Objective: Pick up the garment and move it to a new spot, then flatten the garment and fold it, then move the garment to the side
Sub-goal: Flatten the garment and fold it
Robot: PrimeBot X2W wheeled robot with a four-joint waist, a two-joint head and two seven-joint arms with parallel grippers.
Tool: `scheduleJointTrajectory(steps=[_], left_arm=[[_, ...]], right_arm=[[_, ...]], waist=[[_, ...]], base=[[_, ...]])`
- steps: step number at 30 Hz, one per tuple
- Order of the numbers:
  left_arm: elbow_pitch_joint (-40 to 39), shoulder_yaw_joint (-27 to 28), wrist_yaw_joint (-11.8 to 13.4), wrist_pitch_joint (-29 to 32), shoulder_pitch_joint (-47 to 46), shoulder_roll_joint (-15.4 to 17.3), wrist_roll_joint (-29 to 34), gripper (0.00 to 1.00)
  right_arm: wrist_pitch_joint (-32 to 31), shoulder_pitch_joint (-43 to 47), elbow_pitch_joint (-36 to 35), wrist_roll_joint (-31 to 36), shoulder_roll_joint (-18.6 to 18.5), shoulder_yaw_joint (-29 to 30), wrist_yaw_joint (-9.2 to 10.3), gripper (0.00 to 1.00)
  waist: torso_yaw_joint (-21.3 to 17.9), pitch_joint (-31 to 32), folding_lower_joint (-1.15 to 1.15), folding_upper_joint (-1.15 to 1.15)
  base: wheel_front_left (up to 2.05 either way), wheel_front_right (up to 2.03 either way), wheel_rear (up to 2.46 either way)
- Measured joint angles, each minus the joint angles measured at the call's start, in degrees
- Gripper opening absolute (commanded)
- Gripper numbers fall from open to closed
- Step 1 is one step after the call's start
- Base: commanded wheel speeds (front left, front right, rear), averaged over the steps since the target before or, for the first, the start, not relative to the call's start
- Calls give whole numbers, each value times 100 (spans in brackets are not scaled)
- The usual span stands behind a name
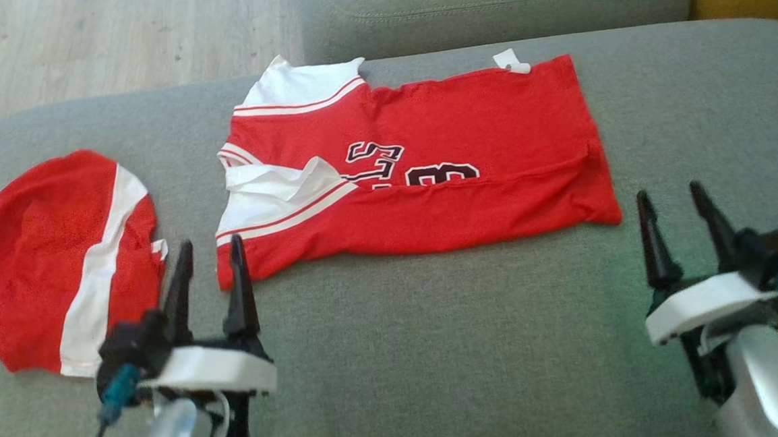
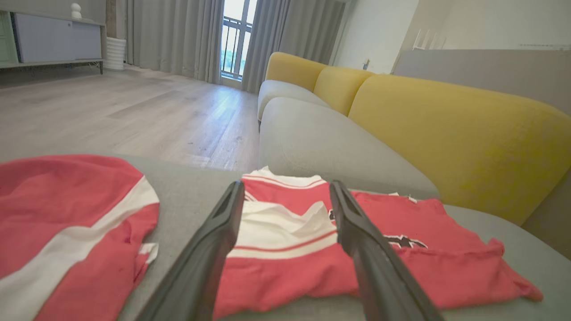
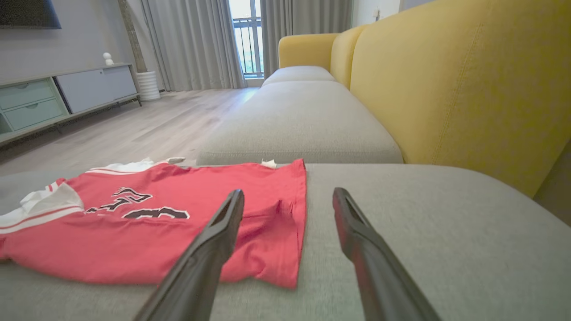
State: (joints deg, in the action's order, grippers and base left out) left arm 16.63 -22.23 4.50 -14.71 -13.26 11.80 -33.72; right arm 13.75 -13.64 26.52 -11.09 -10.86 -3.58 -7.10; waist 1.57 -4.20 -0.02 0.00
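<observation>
Sofa seat (image 1: 437, 350) under garment (image 1: 464, 126), wood floor (image 1: 81, 41) beyond

A fold in the jersey (image 1: 437, 128) hides half its black lettering (image 1: 375, 160). At eight o'clock, left wrist view, the red-and-white cloth (image 2: 67, 200) runs off-frame.

Black jaws, white wrists (image 1: 212, 371), teal cables (image 1: 119, 394)

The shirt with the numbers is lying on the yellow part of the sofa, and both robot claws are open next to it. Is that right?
Not quite. The shirt lies on the grey seat, not the yellow part. The yellow backrest rises beside the seat, as the right wrist view shows. The left gripper and the right gripper are both open next to it.
</observation>
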Motion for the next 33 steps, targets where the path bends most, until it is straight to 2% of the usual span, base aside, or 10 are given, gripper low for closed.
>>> scheduleJointTrajectory(steps=[6,10,13,16,20,25,30,33], left_arm=[[278,319,-53,0,221,-199,248,100],[599,367,-257,0,137,-287,383,100],[981,287,-274,93,-28,-366,404,100],[1380,263,-229,242,-315,-385,404,100],[1920,372,11,448,-724,-407,394,100],[2525,403,194,773,-1047,-400,357,100],[2910,409,197,888,-1252,-401,330,100],[3092,370,99,1074,-1374,-398,330,100]], right_arm=[[-194,257,-419,278,296,172,0,100],[-378,250,-746,346,308,240,0,100],[-457,248,-896,357,309,246,0,100],[-523,247,-984,364,315,242,0,100],[-572,234,-1083,410,330,201,0,100],[-573,180,-1139,410,347,156,0,100],[-573,104,-1151,401,350,138,0,100],[-573,104,-1152,349,352,145,0,100]], waist=[[-84,-21,1,0],[-108,-125,2,0],[-137,-207,2,0],[-181,-304,2,0],[-265,-444,2,0],[-392,-599,3,0],[-484,-692,2,0],[-505,-724,2,0]], base=[[0,0,0],[0,0,0],[0,0,0],[0,0,0],[0,0,0],[0,0,0],[0,0,0],[0,0,0]])
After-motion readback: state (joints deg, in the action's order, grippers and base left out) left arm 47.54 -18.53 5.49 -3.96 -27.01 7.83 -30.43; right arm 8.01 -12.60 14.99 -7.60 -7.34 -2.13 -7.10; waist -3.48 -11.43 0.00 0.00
